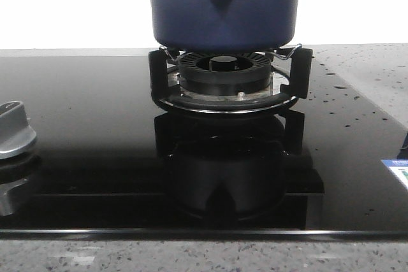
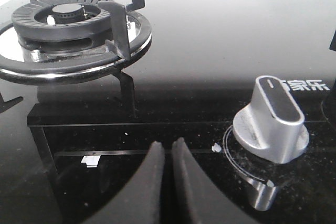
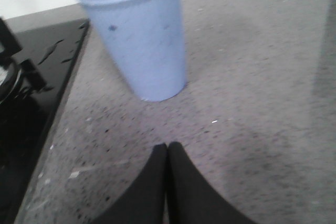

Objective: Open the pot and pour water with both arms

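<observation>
Currently, pot: the pot (image 1: 224, 6) is sitting on the burner stand (image 1: 229, 78), well away from both grippers and out of both wrist views; its lid is cropped out of the front view, so whether it is on cannot be told.
Left gripper: the left gripper (image 2: 171, 153) is hovering clenched and empty, fingertips pressing together, above the black glass hob (image 2: 220, 56); a bare burner (image 2: 68, 22) is lying ahead of it and a silver knob (image 2: 273, 121) is standing just beside it.
Right gripper: the right gripper (image 3: 167, 150) is also clenched on nothing, hanging over the speckled counter (image 3: 252, 77) with a pale blue cup (image 3: 142, 35) standing ahead of its tips.
Risk: the jaws are needing to open before any grasp; closing in shut would likely be pushing the cup over or nudging the knob.
Risk, pot: it is perching on thin prongs, so a sideways push on the lid could be sliding it off.
Edges and room: the hob edge is running beside the cup; open counter is lying around the right gripper, while prongs and knob are crowding the left.
</observation>
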Available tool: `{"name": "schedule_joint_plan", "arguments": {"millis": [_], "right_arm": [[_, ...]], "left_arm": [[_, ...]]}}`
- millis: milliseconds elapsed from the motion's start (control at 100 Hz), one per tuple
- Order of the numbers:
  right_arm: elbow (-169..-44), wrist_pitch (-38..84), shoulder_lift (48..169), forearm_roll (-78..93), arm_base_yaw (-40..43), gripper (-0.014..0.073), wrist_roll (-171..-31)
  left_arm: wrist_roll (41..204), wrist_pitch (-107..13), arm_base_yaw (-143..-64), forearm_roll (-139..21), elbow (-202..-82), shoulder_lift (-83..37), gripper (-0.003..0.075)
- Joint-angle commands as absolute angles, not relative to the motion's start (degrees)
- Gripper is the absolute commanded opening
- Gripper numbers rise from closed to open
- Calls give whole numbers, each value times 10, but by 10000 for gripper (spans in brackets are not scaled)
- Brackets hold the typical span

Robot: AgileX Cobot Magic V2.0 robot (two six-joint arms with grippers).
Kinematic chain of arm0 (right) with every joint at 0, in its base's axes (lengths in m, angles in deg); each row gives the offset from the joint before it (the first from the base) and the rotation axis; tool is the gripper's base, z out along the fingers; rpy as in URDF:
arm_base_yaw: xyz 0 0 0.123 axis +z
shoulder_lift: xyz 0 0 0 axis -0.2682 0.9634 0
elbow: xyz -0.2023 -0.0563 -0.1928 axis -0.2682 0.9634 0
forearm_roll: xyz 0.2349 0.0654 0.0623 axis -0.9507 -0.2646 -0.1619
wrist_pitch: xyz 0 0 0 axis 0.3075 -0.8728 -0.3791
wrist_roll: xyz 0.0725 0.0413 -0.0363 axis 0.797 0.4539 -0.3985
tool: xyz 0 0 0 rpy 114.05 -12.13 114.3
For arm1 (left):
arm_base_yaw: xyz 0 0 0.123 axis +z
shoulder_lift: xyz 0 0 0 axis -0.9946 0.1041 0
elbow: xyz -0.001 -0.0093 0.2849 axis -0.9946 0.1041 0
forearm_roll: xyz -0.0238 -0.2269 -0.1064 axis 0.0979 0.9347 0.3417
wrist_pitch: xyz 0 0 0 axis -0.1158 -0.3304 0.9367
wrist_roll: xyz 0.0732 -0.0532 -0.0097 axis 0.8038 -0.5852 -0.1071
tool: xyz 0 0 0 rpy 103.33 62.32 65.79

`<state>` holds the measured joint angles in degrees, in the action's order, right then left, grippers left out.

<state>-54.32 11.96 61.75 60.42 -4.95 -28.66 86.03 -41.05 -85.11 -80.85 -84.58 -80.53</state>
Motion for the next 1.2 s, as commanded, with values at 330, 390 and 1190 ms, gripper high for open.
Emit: {"name": "schedule_joint_plan", "arguments": {"millis": [330, 390, 1190], "right_arm": [[-437, 278, 546, 304, -174, -66, -753], [-437, 246, 527, 304, -187, -66, -753], [-437, 176, 487, 302, -215, -66, -753]], "left_arm": [[854, -435, -849, -803, -820, -823, -20], [854, -435, -849, -803, -820, -823, -20], [854, -435, -849, -803, -820, -823, -20]]}}
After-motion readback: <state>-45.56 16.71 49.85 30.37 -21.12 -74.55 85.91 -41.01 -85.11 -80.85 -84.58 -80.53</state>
